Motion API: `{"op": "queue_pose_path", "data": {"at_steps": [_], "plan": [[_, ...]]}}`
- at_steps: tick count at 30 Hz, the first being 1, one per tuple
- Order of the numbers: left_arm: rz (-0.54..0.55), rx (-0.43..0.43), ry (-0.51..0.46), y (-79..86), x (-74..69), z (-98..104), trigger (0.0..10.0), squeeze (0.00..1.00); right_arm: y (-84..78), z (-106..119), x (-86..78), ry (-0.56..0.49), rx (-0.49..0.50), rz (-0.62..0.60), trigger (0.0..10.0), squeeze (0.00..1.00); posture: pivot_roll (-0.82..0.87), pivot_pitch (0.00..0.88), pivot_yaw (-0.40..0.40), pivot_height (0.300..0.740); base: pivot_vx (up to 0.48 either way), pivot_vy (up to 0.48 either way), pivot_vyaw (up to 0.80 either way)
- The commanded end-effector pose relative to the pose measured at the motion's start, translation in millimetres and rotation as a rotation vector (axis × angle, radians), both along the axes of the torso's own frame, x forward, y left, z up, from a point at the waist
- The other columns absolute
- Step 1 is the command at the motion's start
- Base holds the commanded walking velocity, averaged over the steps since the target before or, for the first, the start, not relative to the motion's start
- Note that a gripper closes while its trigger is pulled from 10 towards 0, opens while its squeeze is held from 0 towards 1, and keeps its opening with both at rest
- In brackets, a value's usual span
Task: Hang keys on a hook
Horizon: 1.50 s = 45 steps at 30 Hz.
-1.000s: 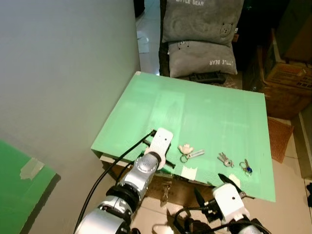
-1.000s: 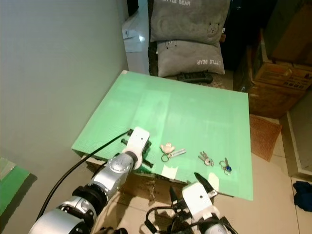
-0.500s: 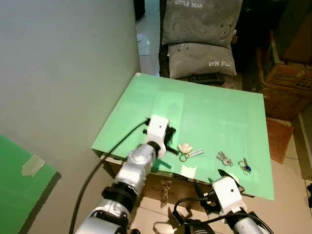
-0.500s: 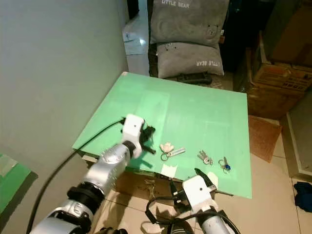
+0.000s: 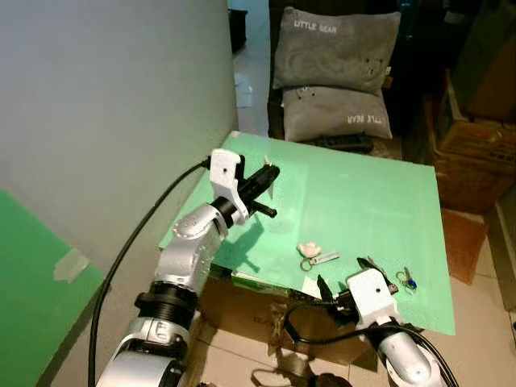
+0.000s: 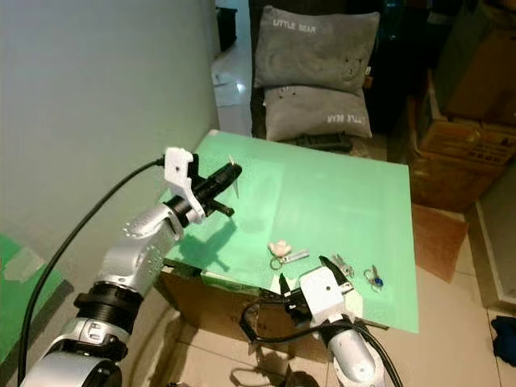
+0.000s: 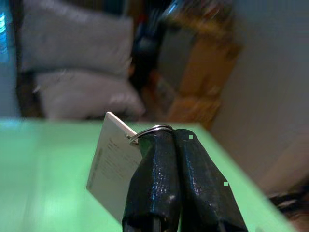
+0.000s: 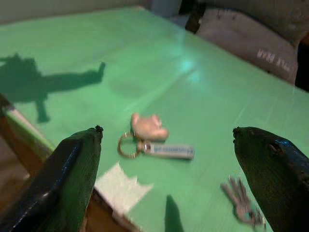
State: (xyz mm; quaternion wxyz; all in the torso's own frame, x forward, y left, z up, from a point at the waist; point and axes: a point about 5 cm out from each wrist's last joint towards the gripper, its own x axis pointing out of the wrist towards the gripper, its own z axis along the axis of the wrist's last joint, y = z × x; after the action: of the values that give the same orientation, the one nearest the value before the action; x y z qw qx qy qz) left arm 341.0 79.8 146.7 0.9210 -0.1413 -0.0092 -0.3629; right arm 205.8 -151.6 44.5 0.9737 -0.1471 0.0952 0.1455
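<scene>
Green board covering a low table stands against a pale grey wall, with two grey "Little Bear" cushions stacked beyond its far edge and cardboard boxes off its right side. Raised above the table's left edge, the left gripper has its black fingers pressed together on a silver key ring carrying a flat white rectangular tag, which hangs clear of the surface. Near the front edge lie a key ring with a cream bear-shaped charm, then a small bunch of silver keys, then a blue-headed key on a ring nearest the right edge. At the front edge, the right gripper hovers with its fingers spread wide and holding nothing, facing the cream-charm keys. White tape sticks to the front edge.
</scene>
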Motion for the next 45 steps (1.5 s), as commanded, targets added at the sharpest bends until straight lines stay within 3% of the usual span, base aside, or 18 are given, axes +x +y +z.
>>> {"op": "queue_pose_path", "data": {"at_steps": [1,6,7,11,14,18,24,28,39,45], "plan": [[-0.075,-0.068,-0.022,-0.2,-1.9,12.7,0.0,0.00,-1.2,0.3,4.1,-0.011,0.017,-0.015,10.0,0.00,-0.20,0.000,0.081,0.740,0.000,0.000,0.00],[-0.275,-0.138,-0.059,-1.5,-12.4,28.1,0.0,0.00,0.8,1.6,14.1,-0.029,0.022,-0.016,10.0,0.00,-0.19,0.000,0.088,0.740,0.000,0.000,0.00],[-0.275,-0.138,-0.059,-1.5,-12.4,28.1,0.0,0.00,0.8,1.6,14.1,-0.029,0.022,-0.016,10.0,0.00,-0.19,0.000,0.088,0.740,0.000,0.000,0.00],[-0.408,-0.207,-0.079,8.2,-17.7,42.9,0.0,0.00,3.4,2.3,18.9,-0.044,0.026,-0.011,10.0,0.00,-0.19,0.000,0.094,0.740,0.000,0.000,0.00],[-0.499,-0.272,-0.098,16.7,-21.2,57.1,0.0,0.00,3.9,2.3,21.1,-0.049,0.026,-0.010,10.0,0.00,-0.19,0.000,0.101,0.740,0.000,0.000,0.00],[-0.641,-0.429,-0.126,27.0,-31.8,80.3,0.0,0.00,3.8,0.1,22.3,-0.053,0.026,-0.013,10.0,0.00,-0.19,0.000,0.109,0.740,0.000,0.000,0.00],[-0.692,-0.518,-0.127,29.1,-36.1,91.0,0.0,0.00,5.9,-0.7,24.2,-0.062,0.026,-0.013,10.0,0.00,-0.20,0.000,0.115,0.740,0.000,0.000,0.00],[-0.705,-0.529,-0.123,29.4,-37.6,93.3,0.0,0.00,6.2,-1.1,24.8,-0.065,0.025,-0.012,10.0,0.00,-0.20,0.000,0.115,0.740,0.000,0.000,0.00],[-0.711,-0.535,-0.106,28.6,-39.0,94.8,0.0,0.00,6.7,-1.4,28.3,-0.076,0.022,-0.006,10.0,0.00,-0.19,0.000,0.114,0.740,0.000,0.000,0.00],[-0.659,-0.482,-0.068,23.7,-37.6,85.3,0.0,0.00,6.9,-1.4,29.2,-0.080,0.023,-0.006,10.0,0.00,-0.19,0.000,0.115,0.740,0.000,0.000,0.00]]}}
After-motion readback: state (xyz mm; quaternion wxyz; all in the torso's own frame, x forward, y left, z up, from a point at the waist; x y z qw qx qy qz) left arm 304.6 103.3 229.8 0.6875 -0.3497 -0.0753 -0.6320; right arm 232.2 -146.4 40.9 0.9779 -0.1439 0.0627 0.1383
